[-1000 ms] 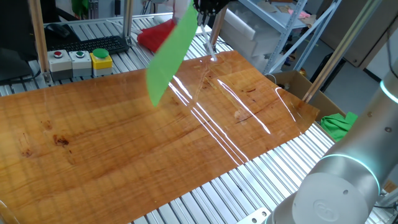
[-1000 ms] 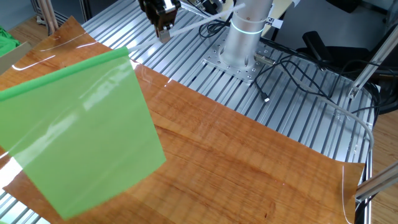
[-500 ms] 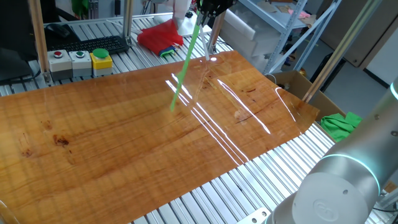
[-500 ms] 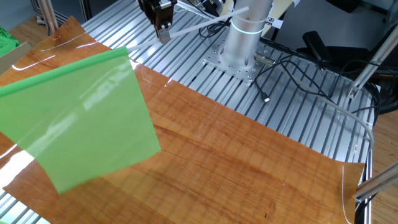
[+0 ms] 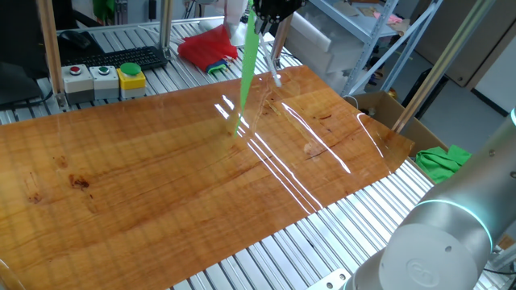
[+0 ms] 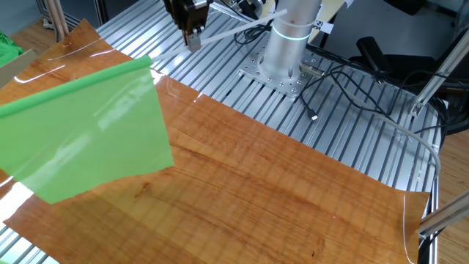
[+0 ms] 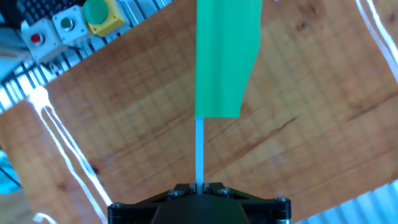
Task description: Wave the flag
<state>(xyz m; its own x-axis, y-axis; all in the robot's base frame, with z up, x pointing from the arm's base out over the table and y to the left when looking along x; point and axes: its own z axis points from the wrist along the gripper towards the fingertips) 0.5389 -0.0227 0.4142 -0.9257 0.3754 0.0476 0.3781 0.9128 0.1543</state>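
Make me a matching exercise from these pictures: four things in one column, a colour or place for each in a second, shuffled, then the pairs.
Things:
1. flag
2. cloth bundle
3. large button
4. end effector

Descriptions:
A. yellow housing, green top
B. red, on the slatted surface behind the board
C. closed on the thin stick
D. bright green sheet held above the wooden board

Pairs: 1-D, 2-B, 3-A, 4-C

No text, label, brand, number or sign can be read in any of the three views at this moment.
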